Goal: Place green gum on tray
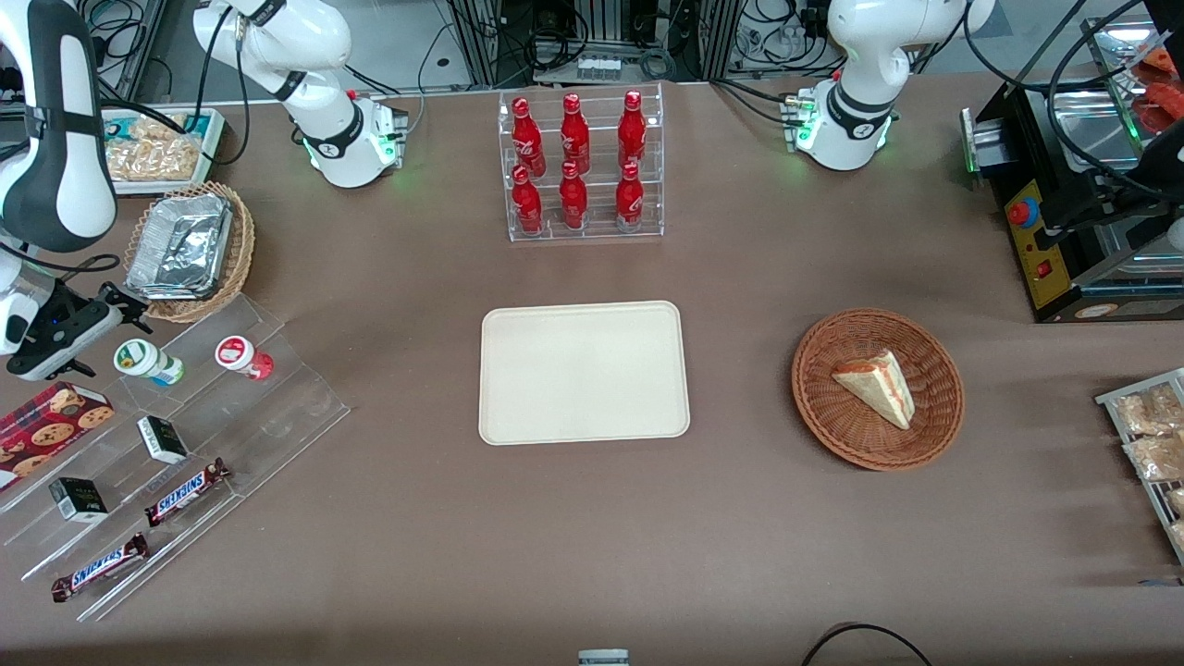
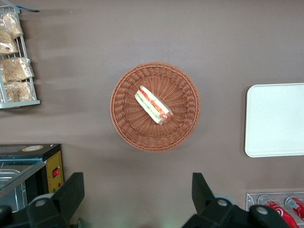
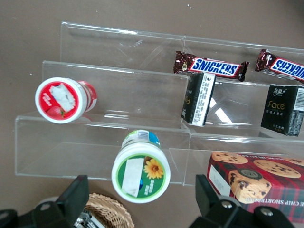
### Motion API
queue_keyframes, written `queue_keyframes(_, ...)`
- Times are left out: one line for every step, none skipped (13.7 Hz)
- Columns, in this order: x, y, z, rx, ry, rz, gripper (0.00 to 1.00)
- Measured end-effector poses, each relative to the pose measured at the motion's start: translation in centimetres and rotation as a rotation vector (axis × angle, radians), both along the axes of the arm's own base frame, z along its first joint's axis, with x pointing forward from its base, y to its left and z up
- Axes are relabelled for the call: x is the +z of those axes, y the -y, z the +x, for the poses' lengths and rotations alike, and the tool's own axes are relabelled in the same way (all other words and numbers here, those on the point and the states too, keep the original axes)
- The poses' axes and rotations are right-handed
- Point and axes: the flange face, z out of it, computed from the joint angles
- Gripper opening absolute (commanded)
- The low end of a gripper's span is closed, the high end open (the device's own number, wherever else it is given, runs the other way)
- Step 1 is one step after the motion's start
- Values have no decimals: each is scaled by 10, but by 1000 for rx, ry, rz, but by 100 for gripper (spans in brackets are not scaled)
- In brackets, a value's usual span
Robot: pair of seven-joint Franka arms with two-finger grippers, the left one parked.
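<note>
My gripper [image 3: 137, 202] hangs above the gum [image 3: 140, 171], jaws spread wide on either side of its lid, holding nothing. In the front view the gripper [image 1: 97, 319] sits at the working arm's end of the table, just beside the gum [image 1: 148, 362].

The gum lies on its side on a step of the clear acrylic rack [image 1: 176, 444], lid facing up toward the wrist camera. I judge the steps keep the bottles from rolling, which also means I must close across the body, not the lid face.

Red-lid bottle [image 3: 64, 100] lies one step over, apart from the gum; wide jaws risk brushing it.

Tray [image 1: 584, 372] is bare, well apart toward table centre.

Legible writing: "SNICKERS" on two bars [image 3: 211, 67]; "Face" on a small dark box [image 3: 281, 110]. The gum lid shows a flower picture; its text is unreadable. Cookie box [image 3: 254, 183] lettering is too small to read.
</note>
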Motion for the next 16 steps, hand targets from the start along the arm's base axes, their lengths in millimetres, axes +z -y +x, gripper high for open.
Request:
queue_keyframes(-3,0,1,0,-3,0,100)
queue_keyframes(-7,0,1,0,-10,1,100)
queue_keyframes(-10,0,2,0,-15,2,100)
queue_keyframes(-14,1,3,0,-20,2,100)
queue_keyframes(-17,1,4,1,-21,1,100)
queue_keyframes(-20,1,5,1,-21,0,100)
queue_keyframes(-24,1,6,1,-23,0,100)
queue_keyframes(-27,1,7,1,-24,-1,100)
queue_keyframes(-29,2,7,1,-24,-2,94)
queue_keyframes(-32,2,8,2,-26,-2,77)
queue_keyframes(-34,2,8,2,-29,-2,50)
queue_keyframes(-35,2,8,2,-32,-1,22)
queue_keyframes(-36,2,8,1,-34,-1,6)
queue_keyframes(-39,2,8,1,-38,0,0)
queue_keyframes(-41,2,8,0,-44,1,0)
queue_keyframes(-41,2,8,-2,-46,2,0)
